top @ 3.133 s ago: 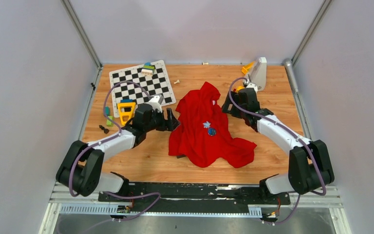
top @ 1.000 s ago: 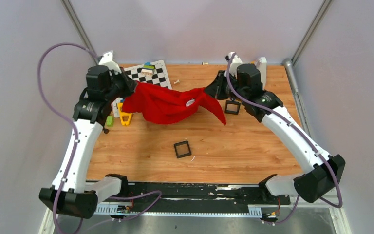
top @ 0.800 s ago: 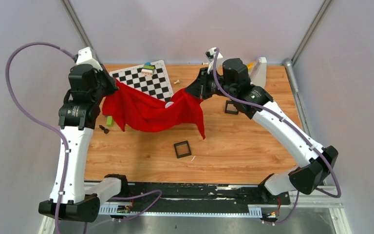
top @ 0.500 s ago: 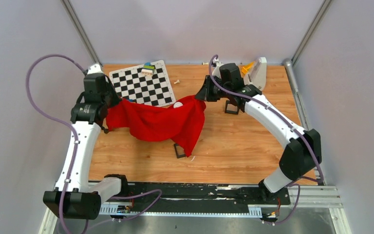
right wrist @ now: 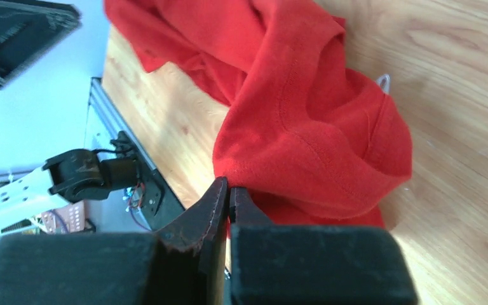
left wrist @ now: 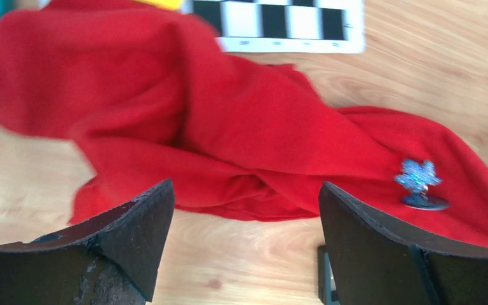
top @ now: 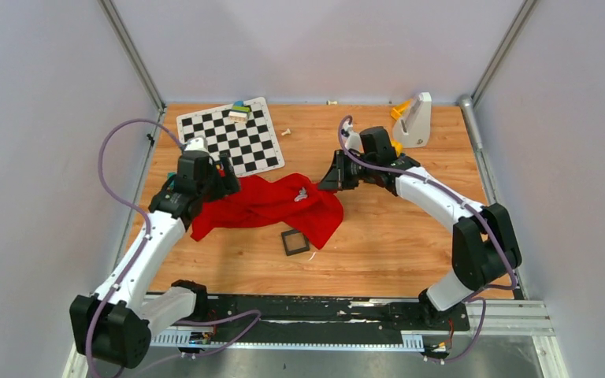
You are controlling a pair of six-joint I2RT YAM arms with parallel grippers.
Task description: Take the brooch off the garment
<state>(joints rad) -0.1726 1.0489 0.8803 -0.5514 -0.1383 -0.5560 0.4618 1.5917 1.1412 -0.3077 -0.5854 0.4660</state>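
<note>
Bright, even light from above; shadows are short and soft. The overhead view is sharp, but both wrist views are softer, with the red cloth (left wrist: 229,127) smeared and the near jaws dark.

The lifted garment (top: 268,206) is still held up at its right end, left pincer (left wrist: 244,198) now released

Lab enclosure: grey panels (top: 39,118), aluminium framing (top: 131,53).
</note>
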